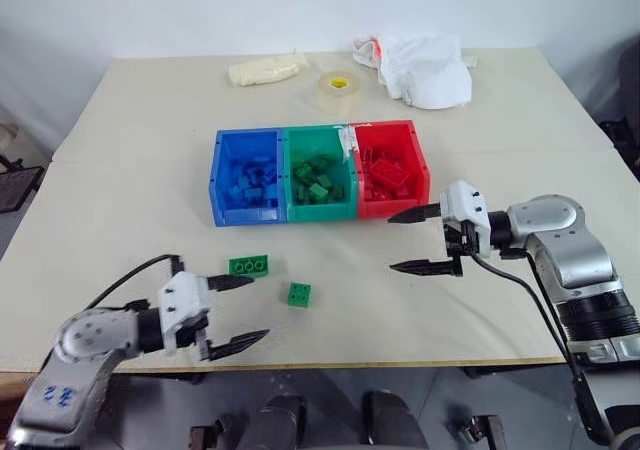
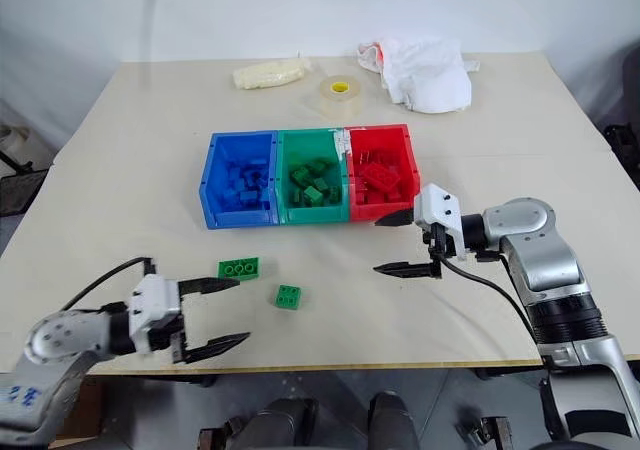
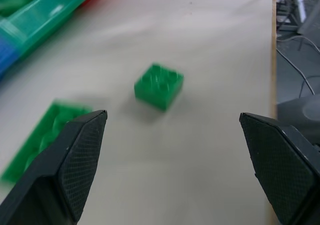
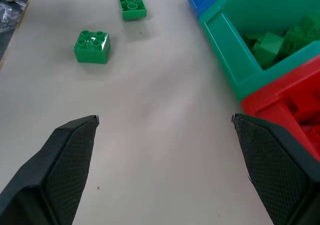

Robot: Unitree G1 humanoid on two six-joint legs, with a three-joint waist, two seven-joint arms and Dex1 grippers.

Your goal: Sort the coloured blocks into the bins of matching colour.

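Joined row of blue, green and red open-top plastic bins (image 1: 318, 206) is sitting beyond both grippers. Right gripper (image 1: 426, 240) is hovering, fingers apart, empty. Left gripper (image 1: 240, 312) is gaping, empty; long green studded brick (image 1: 248, 266) just beyond its fingertips, square green studded brick (image 1: 299, 294) ahead.

Bare table (image 1: 330, 340) before bins (image 1: 318, 206) — two green bricks (image 1: 299, 294) only.

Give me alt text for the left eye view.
Two green bricks, a longer one and a square one, lie on a beige table in front of joined blue, green and red bins holding matching bricks. Open left gripper and right gripper flank the bricks.
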